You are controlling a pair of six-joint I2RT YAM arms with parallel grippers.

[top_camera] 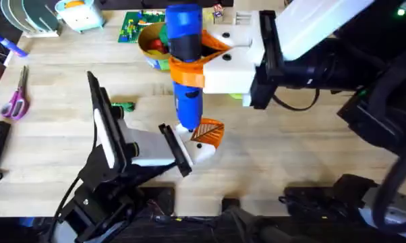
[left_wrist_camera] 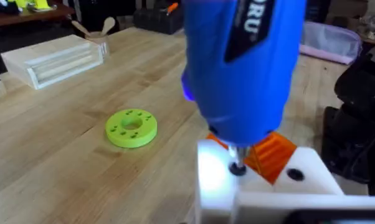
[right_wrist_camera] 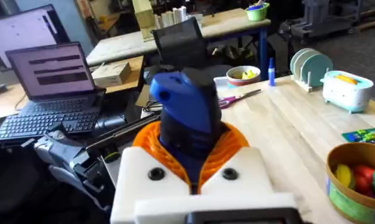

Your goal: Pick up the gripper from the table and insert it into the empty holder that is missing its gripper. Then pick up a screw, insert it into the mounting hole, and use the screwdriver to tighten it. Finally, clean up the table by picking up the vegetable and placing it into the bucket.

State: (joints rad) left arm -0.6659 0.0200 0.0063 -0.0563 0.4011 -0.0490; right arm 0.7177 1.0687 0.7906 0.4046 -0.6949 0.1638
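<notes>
The right tool [top_camera: 210,61] holds the blue screwdriver [top_camera: 184,64] tight between its orange pads, tip pointing down. The tip sits on the screw in the white holder [left_wrist_camera: 250,186], which now has its orange wedge [top_camera: 210,131]. So this looks like the screw-tightening step. I cannot tell whether the left tool [top_camera: 139,145] is wide or narrow. Next, the screwdriver must stay straight and turn. The green vegetable [top_camera: 124,105] lies on the surface [top_camera: 311,155] to the left, and the bucket [top_camera: 149,48] waits at the far side.

Your worktop [top_camera: 291,155] is pale wood. On it you have the vegetable [top_camera: 124,105], purple scissors [top_camera: 15,100] near the left edge, the bucket [top_camera: 154,46] and a lime-green disc [left_wrist_camera: 131,128]. A white slotted block [left_wrist_camera: 53,60] lies farther back
</notes>
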